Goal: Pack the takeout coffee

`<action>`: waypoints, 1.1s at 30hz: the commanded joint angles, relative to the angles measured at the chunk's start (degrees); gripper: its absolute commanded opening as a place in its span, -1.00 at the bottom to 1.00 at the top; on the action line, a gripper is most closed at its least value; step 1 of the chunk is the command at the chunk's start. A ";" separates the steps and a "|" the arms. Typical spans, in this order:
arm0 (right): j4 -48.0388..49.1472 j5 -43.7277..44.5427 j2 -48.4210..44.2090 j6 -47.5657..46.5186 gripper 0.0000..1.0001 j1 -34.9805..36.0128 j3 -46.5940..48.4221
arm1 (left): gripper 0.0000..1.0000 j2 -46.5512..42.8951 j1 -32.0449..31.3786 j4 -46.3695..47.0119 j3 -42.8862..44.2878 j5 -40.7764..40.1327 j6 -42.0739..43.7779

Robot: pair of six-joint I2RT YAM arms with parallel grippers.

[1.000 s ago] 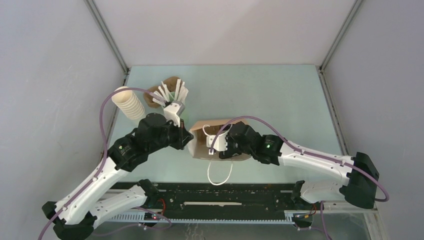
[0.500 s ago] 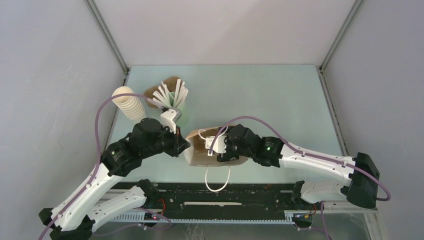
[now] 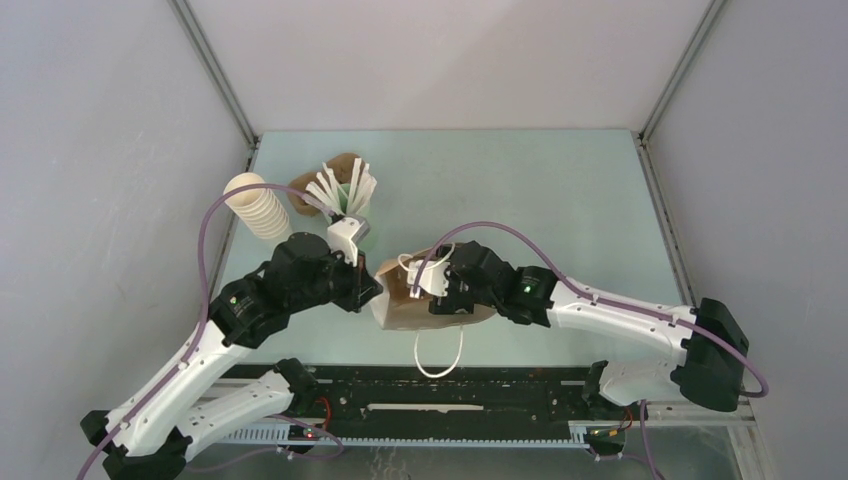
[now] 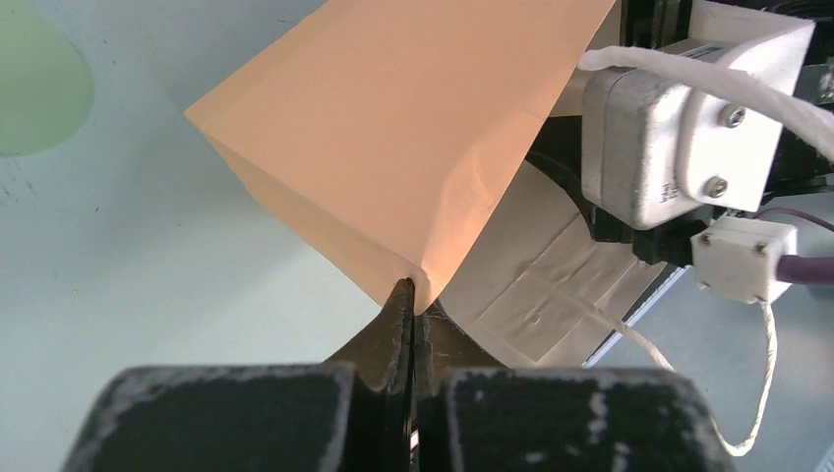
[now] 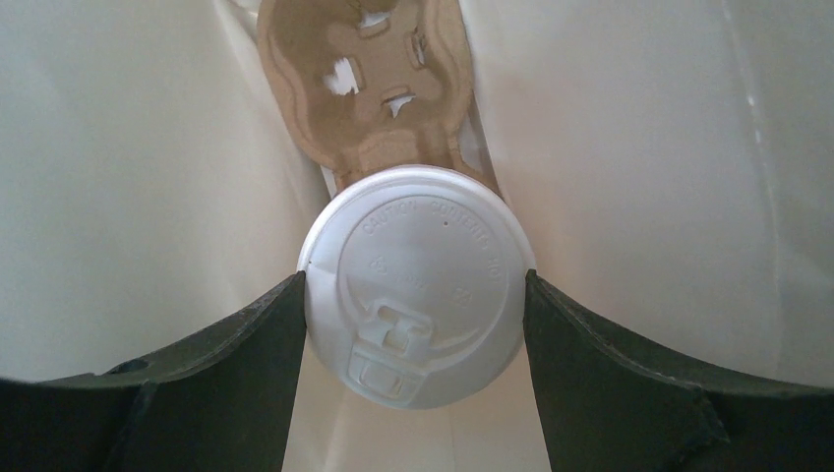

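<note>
A brown paper bag (image 3: 398, 308) stands upright mid-table, mouth upward. My left gripper (image 4: 413, 295) is shut on a corner of the bag (image 4: 393, 128), pinching the paper edge. My right gripper (image 5: 414, 279) reaches inside the bag. Its two dark fingers (image 5: 266, 334) press against both sides of the white lid of the takeout coffee (image 5: 418, 246). The cup's body is hidden under the lid. A brown pulp carrier (image 5: 369, 88) lies deeper in the bag, just behind the cup. From above, the right wrist (image 3: 440, 285) covers the bag's mouth.
A tall stack of cream cups (image 3: 258, 208) stands at the back left. Next to it is a pale green cup of white sticks (image 3: 347, 200), with a brown pulp piece (image 3: 312, 186) behind. The bag's white string handle (image 3: 440, 352) trails toward the near edge.
The bag has shifted a little left and toward the near edge with my left gripper on it. The right arm has followed it left, still inside the bag.
</note>
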 commanded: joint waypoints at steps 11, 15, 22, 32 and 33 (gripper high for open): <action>-8.92 1.18 2.48 -2.15 0.38 -2.02 1.00 | -0.99 -0.48 0.47 -6.43 0.40 -1.57 0.41; -9.75 1.21 2.01 -1.98 0.48 -2.24 1.05 | -1.00 -0.31 0.56 -6.60 0.40 -1.38 0.70; -12.26 -3.53 0.80 2.48 0.98 -1.35 4.79 | -1.00 -0.28 0.69 -6.62 0.44 -1.00 0.89; -14.53 -2.28 2.30 4.25 0.99 1.35 11.02 | -0.99 0.26 0.67 -5.92 0.45 -0.43 1.05; -14.72 -2.62 2.56 4.47 0.99 1.48 11.49 | -0.99 0.29 0.64 -5.83 0.32 -0.37 1.05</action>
